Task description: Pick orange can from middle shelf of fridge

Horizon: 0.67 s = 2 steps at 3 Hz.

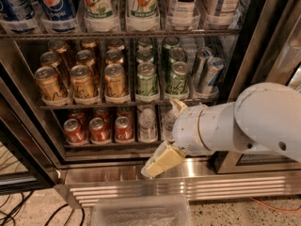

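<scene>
Up-left of gripper (162, 136): orange can (116, 81) at middle shelf (84, 105) front edge
Gripper: fingers apart, empty, low by fridge (235, 182) sill

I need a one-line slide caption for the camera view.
Open gripper hovers before the fridge, below its middle shelf; front orange can not yet grasped.
</scene>
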Each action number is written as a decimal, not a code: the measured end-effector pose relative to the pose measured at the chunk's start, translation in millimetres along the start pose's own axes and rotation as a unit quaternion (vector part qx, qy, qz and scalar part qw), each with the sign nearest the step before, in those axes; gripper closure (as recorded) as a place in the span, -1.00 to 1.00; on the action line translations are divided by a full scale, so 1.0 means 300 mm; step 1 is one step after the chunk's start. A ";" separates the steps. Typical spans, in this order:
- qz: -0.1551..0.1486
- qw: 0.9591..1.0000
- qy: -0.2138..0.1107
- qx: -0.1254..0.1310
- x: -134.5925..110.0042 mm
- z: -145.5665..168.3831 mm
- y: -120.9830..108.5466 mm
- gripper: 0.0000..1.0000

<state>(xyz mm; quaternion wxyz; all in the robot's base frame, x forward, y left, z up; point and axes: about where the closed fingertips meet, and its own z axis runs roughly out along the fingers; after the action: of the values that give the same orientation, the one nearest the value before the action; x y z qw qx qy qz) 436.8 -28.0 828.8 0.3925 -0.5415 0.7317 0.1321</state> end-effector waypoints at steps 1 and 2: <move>-0.010 1.000 -0.022 0.001 -0.018 0.004 0.035 -1.00; 0.007 0.997 -0.072 0.021 -0.022 0.044 0.096 -1.00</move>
<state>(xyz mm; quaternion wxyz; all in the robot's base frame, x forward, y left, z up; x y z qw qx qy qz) 417.3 -4.4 818.2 0.4547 -0.5174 0.7075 0.1582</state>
